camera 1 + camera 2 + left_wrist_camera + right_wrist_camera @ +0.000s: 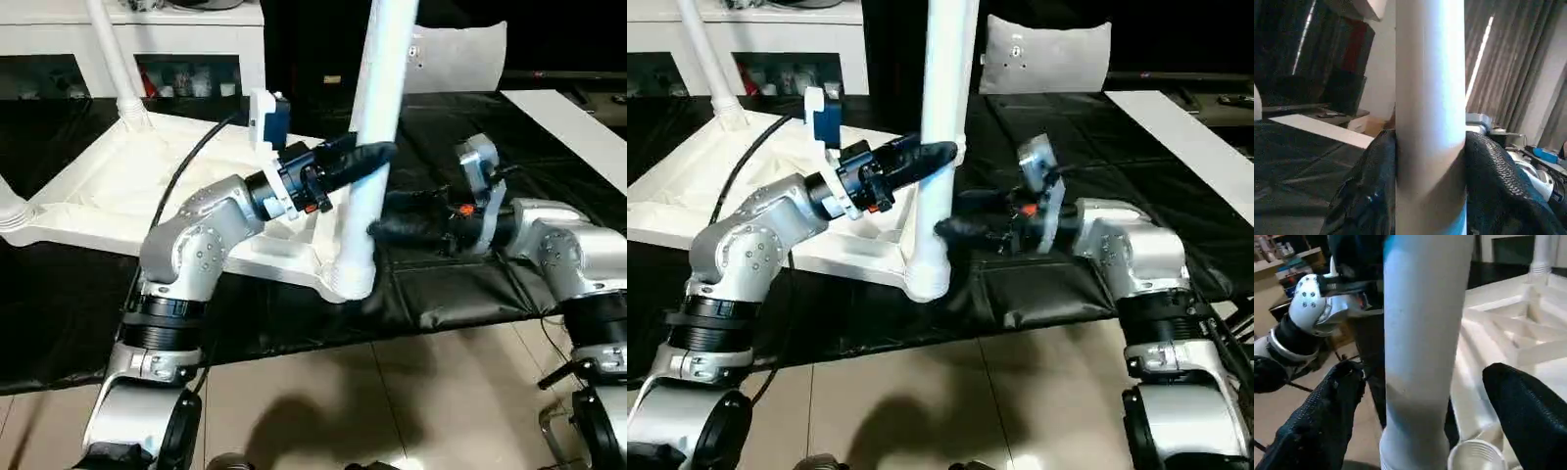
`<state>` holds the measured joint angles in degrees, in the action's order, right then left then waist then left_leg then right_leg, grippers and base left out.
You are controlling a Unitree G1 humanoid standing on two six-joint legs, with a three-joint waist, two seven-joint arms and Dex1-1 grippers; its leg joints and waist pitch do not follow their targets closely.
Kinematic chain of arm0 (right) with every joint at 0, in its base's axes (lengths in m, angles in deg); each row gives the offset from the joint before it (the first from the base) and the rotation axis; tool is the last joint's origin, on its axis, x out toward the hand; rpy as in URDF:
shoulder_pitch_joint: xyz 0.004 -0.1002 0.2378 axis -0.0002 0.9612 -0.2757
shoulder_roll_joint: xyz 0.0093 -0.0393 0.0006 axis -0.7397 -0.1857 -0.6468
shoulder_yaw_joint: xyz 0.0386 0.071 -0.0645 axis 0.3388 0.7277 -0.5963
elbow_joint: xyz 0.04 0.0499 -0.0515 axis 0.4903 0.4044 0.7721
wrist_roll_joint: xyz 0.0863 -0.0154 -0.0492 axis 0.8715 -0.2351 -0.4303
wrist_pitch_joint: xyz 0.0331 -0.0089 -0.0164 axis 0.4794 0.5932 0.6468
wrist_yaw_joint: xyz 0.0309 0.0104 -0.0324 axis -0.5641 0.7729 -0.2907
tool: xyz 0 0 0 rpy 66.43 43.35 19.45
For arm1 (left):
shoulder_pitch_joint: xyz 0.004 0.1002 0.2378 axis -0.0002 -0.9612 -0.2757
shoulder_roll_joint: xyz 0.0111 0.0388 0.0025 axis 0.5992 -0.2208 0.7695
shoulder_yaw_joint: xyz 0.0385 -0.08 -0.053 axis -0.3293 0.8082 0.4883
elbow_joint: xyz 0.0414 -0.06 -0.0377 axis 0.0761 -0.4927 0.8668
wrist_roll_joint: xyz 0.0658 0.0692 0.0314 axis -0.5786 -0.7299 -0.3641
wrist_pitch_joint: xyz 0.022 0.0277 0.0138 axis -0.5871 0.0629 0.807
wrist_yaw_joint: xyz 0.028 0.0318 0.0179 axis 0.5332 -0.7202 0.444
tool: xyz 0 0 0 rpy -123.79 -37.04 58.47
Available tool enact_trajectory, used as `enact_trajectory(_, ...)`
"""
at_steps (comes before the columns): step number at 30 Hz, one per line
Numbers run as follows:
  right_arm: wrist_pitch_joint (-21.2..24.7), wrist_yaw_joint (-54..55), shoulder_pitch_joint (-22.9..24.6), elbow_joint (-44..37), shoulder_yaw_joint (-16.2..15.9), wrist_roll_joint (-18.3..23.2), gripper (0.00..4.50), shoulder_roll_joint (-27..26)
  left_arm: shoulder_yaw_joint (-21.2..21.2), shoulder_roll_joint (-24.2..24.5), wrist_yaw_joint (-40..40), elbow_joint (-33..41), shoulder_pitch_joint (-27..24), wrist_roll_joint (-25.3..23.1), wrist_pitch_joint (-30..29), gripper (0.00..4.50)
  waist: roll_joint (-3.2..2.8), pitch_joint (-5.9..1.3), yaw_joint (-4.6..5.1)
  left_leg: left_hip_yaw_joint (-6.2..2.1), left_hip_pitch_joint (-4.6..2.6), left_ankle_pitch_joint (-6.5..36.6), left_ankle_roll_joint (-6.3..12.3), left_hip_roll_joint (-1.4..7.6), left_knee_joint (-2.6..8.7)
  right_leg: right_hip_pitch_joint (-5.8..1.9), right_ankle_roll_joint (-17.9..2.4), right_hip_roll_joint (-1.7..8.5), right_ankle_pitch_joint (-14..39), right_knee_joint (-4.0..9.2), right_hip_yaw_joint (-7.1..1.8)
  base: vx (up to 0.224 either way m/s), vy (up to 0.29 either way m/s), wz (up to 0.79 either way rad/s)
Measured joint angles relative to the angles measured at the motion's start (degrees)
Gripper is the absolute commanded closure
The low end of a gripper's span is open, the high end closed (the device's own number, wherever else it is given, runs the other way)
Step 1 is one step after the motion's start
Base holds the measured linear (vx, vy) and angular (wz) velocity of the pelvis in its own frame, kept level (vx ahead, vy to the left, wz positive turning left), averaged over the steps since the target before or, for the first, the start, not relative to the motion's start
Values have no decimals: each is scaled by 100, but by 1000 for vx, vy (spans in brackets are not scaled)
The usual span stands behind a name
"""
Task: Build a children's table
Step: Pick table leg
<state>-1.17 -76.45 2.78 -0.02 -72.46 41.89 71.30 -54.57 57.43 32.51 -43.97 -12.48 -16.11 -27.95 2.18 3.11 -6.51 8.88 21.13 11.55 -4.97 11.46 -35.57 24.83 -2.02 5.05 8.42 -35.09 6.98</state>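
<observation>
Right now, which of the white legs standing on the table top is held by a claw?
The near-corner leg, closest to the robot: the left claw is shut on it. The far-corner leg stands untouched.

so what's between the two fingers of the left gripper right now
The white leg: in the left wrist view it stands upright between the black fingers, which press it from both sides. The head views show the left gripper clamped partway up it.

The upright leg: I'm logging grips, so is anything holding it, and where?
The left gripper is shut on the leg about midway up its tube. The right gripper is open around it lower down, near the corner socket, fingers apart from the tube.
</observation>
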Motion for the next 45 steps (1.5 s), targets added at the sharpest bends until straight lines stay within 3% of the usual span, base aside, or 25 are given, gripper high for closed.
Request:
enact_trajectory(13,-111,32,103,25,-256,-205,28,-235,-126,-113,88,108,-6,-4,75,273,0,0,2,0,2,-1,0,1,0,1,1,0,0,0,0,0,0,0)
enact_trajectory(14,-111,37,103,25,-256,-209,55,-242,-133,-117,88,108,-6,-4,78,273,1,0,2,0,2,-1,0,1,0,1,1,0,0,0,0,0,0,0)
enact_trajectory(17,-111,58,103,31,-256,-221,67,-302,-155,-123,88,108,-7,-5,83,273,0,0,2,0,1,-1,0,1,0,0,1,0,0,0,0,0,0,0)
enact_trajectory(24,-91,51,103,52,-256,-214,150,-341,-182,-127,94,108,-8,-31,127,273,1,0,4,0,1,-1,0,2,0,0,1,-1,0,0,0,0,0,0)
enact_trajectory(35,-14,14,103,80,-255,-208,233,-433,-222,-130,83,108,-10,-124,227,273,1,0,3,0,1,-1,-1,2,0,0,1,-1,0,0,0,0,0,0)
enact_trajectory(45,-34,34,103,106,-261,-235,257,-479,-227,-130,9,110,-23,-128,175,273,0,0,3,0,1,-1,-2,2,0,0,1,-1,-1,-1,0,0,0,0)
